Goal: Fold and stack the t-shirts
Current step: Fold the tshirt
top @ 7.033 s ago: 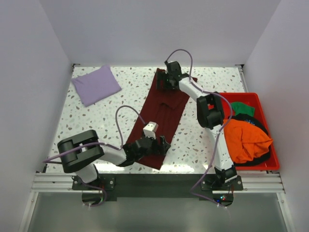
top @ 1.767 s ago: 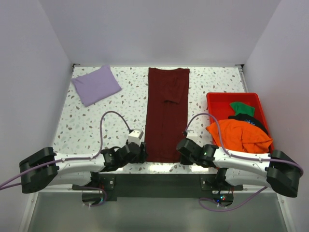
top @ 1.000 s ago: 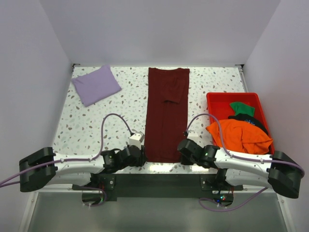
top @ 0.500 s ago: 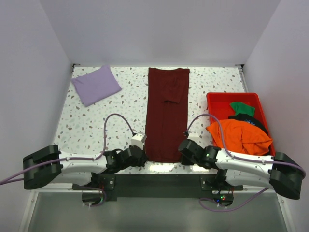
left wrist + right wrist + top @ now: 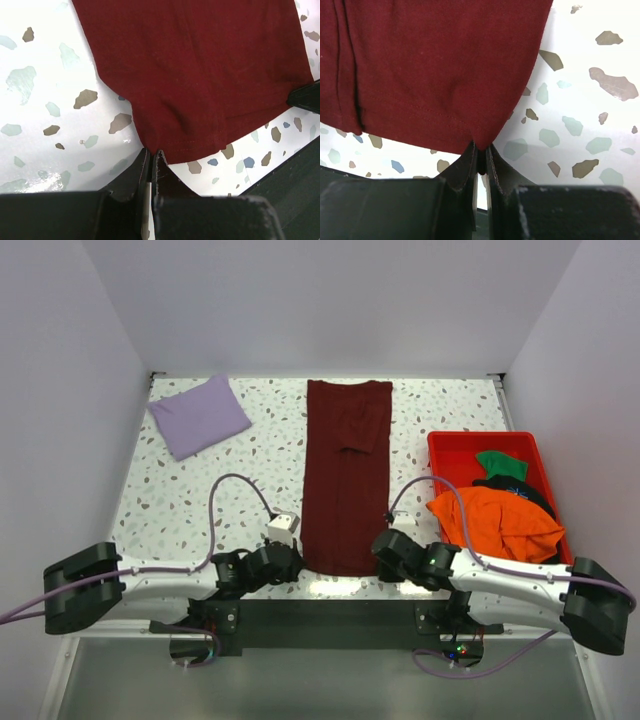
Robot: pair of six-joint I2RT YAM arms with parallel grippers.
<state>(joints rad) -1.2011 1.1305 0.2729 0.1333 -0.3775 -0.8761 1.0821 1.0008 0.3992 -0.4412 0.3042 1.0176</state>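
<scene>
terrazzo table [image 5: 200,500], left hand [image 5: 151,153] newly pinching maroon tee [image 5: 345,480]

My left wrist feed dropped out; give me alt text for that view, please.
The left gripper is shut on the near corner of the maroon t-shirt, which lies flat on the speckled table.

You're working in a robotics lab cell: plain white panels [image 5: 330,310] wall in a speckled terrazzo tabletop [image 5: 250,455] on three sides. Your left arm [image 5: 160,575] and right arm [image 5: 520,585] are bolted to an aluminium rail [image 5: 520,622] at its near edge, with lilac cables [image 5: 237,478] looping over the surface.
</scene>
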